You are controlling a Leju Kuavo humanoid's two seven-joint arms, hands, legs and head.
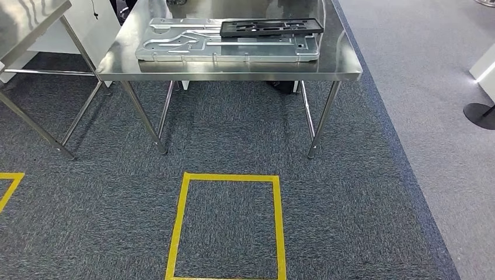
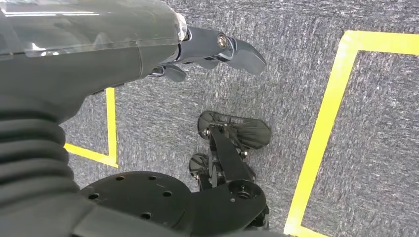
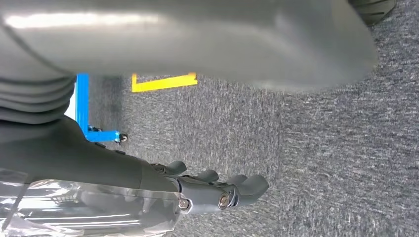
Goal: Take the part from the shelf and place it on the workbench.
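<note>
A steel workbench (image 1: 233, 73) stands ahead of me in the head view. On it lies a large silver metal plate (image 1: 227, 42) with raised channels, and a flat black frame-shaped part (image 1: 271, 27) rests across the plate's far right side. My left hand (image 2: 212, 49) hangs over the carpet with its thumb and fingers loosely apart and nothing in it. My right hand (image 3: 217, 192) also hangs above the carpet, fingers stretched out and empty.
A second steel table (image 1: 29, 17) stands at the left. A yellow taped square (image 1: 227, 224) marks the carpet before the workbench, with another yellow corner (image 1: 9, 186) further left. A black round base (image 1: 481, 114) sits at the right. A blue frame (image 3: 84, 108) stands behind my right arm.
</note>
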